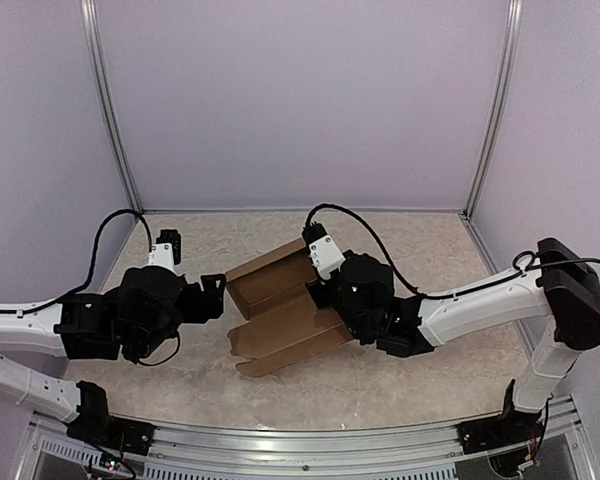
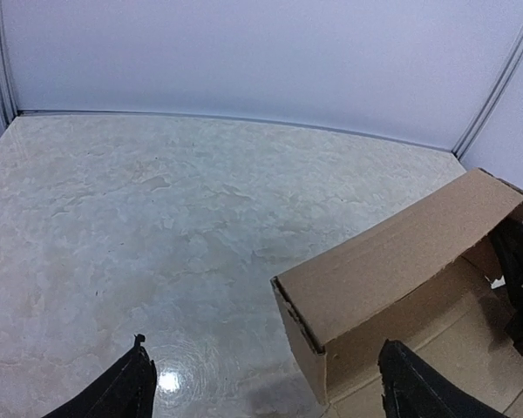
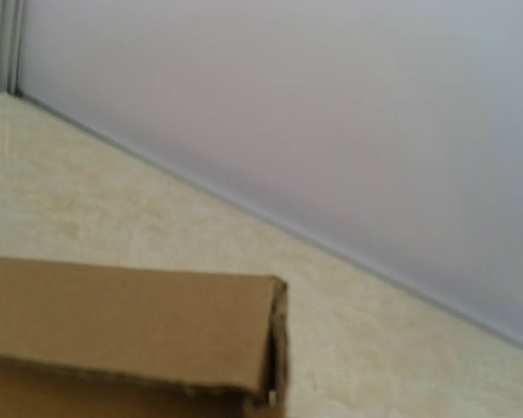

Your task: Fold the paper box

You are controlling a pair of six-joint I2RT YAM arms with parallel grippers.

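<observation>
The paper box (image 1: pixel 276 300) is brown cardboard, partly folded, held up above mid-table by my right gripper, with one long wall (image 1: pixel 268 263) raised and flat flaps (image 1: pixel 285 345) toward me. My left gripper (image 1: pixel 218 297) sits at the box's left end. In the left wrist view it (image 2: pixel 263 344) is open wide, with the box's near corner (image 2: pixel 318 335) between the fingers (image 2: pixel 126 392) and untouched. My right gripper (image 1: pixel 320 290) reaches into the box from the right, its fingers hidden under the wrist. The right wrist view shows only the raised wall's end (image 3: pixel 139 322), not the fingers.
The pale marbled table (image 1: pixel 420 250) is enclosed by white walls with metal posts (image 1: pixel 110 110) at the back corners. A metal rail (image 1: pixel 310 455) runs along the near edge between the arm bases. A black cable (image 1: pixel 370 235) loops above the right wrist.
</observation>
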